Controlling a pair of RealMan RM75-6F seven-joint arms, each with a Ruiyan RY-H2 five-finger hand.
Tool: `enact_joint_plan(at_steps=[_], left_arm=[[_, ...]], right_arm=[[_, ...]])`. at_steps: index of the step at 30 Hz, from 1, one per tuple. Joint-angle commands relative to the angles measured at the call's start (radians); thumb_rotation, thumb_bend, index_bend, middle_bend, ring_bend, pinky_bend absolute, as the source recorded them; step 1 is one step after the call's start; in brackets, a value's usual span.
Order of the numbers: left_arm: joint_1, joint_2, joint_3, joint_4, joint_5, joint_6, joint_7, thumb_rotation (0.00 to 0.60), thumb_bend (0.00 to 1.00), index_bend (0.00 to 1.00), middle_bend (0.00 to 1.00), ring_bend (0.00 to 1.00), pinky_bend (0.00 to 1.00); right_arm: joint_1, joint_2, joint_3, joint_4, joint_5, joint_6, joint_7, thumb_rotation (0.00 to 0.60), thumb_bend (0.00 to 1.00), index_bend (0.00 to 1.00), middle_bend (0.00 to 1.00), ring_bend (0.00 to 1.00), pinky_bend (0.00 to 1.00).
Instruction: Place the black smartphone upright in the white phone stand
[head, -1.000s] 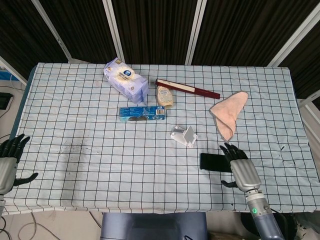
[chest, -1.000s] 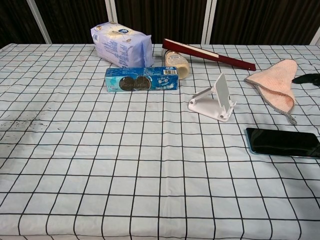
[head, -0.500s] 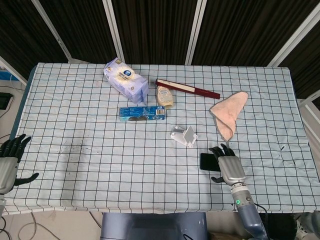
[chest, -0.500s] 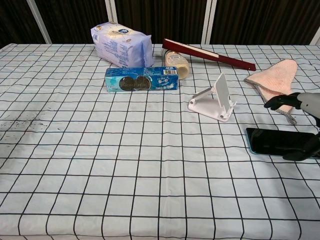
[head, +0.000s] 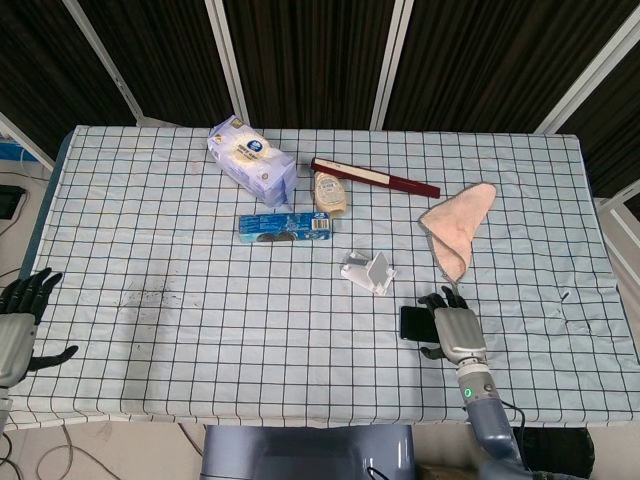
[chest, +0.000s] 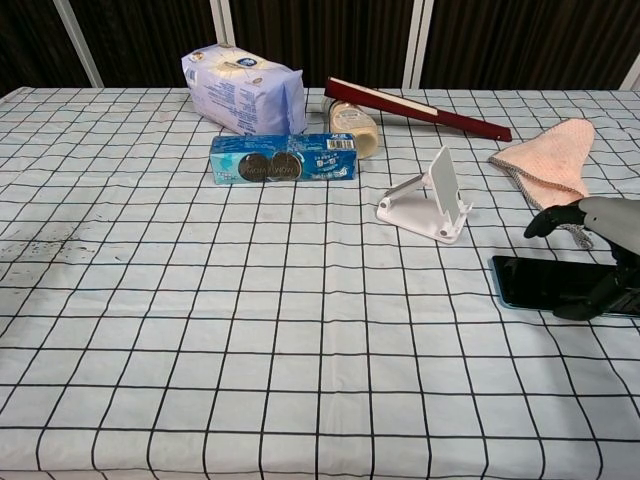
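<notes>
The black smartphone (chest: 540, 281) lies flat on the checked tablecloth at the front right, also seen as a dark slab (head: 413, 322) in the head view. The white phone stand (chest: 430, 199) sits a little behind and left of it, its back plate tilted up; the same stand (head: 368, 271) shows near the table's middle from above. My right hand (head: 451, 327) hovers over the phone's right part, fingers spread above and thumb low at the phone's near edge (chest: 603, 255); a grip is not visible. My left hand (head: 18, 320) hangs off the table's left front corner, fingers apart, holding nothing.
A pink cloth (chest: 550, 160) lies just behind the phone. Further back are a dark red folded fan (chest: 415, 108), a small bottle (chest: 352, 126), a blue biscuit pack (chest: 284, 159) and a white-blue tissue pack (chest: 243, 88). Dark smudges (head: 150, 293) mark the cloth at left.
My right hand has moved left and forward, from beside the phone's right end to over the phone. The phone, the stand and my left hand have not moved.
</notes>
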Motion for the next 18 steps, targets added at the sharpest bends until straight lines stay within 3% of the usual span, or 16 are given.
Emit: enact_joint_plan(at_steps=[1, 18], left_arm=[[0.0, 0.001, -0.001, 0.0, -0.001, 0.001, 0.0, 0.6, 0.0, 0.0, 0.0, 0.0, 0.0], [-0.002, 0.002, -0.001, 0.0, -0.007, -0.005, -0.003, 0.6, 0.0, 0.0, 0.0, 0.0, 0.0]], right_arm=[[0.009, -0.01, 0.014, 0.012, 0.025, 0.0, 0.004, 0.6, 0.23, 0.27, 0.25, 0.05, 0.14], [0.039, -0.03, 0.007, 0.059, 0.133, -0.01, -0.012, 0.6, 0.23, 0.29, 0.22, 0.05, 0.14]])
